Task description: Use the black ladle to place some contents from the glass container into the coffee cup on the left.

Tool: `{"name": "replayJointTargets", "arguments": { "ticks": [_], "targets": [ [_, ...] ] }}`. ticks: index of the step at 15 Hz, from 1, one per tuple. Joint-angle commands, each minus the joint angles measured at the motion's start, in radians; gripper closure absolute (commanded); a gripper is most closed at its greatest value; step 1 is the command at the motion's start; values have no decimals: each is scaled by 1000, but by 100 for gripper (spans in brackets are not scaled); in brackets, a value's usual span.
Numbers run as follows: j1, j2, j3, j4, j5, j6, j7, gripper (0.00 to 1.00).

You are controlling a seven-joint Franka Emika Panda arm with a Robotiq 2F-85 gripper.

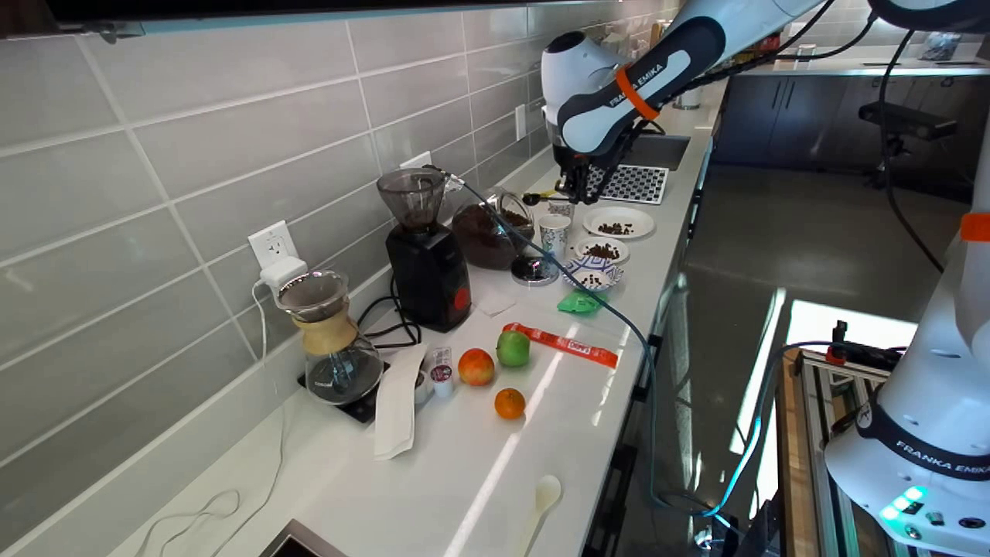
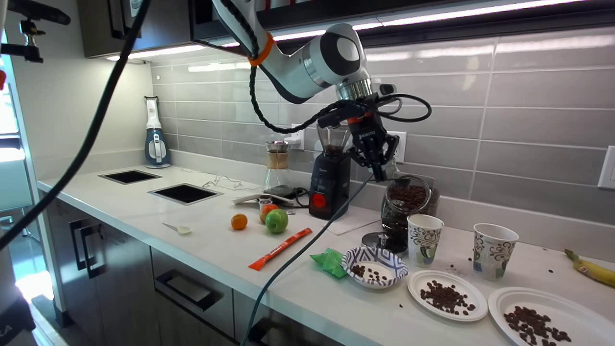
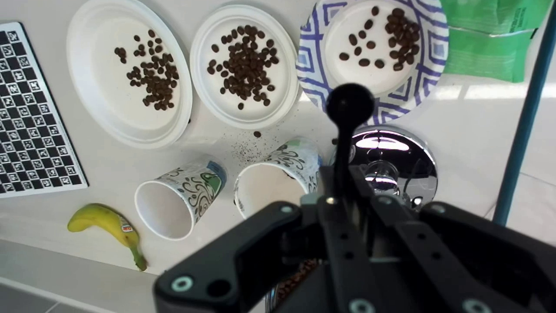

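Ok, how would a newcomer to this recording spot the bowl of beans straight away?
Along the white countertop, find the larger plain plate, then the smaller plain plate. Next in that row, beside the green packet, is the bowl. All three hold dark beans, but only the bowl carries a bluish-purple geometric pattern.

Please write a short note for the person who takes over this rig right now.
Gripper: shut on the black ladle, held in the air; its load I cannot tell.
Glass jar: dark beans inside.
First cup: close to the jar. Second cup: farther from it. No beans seen in either; bottoms not fully visible.
Done: ladle gripped.
Left: beans into one cup. First ask which counts as the left one; the views order them differently.
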Motion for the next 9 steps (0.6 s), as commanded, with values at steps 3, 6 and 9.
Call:
{"name": "replayJointTargets", "arguments": {
  "ticks": [3,6,9],
  "targets": [
    [22,116,-28,106,-120,2,-20,98],
    [15,174,-26,160,-147,30,-63,98],
    [14,223,-21,202,-147,58,-119,98]
  ]
}}
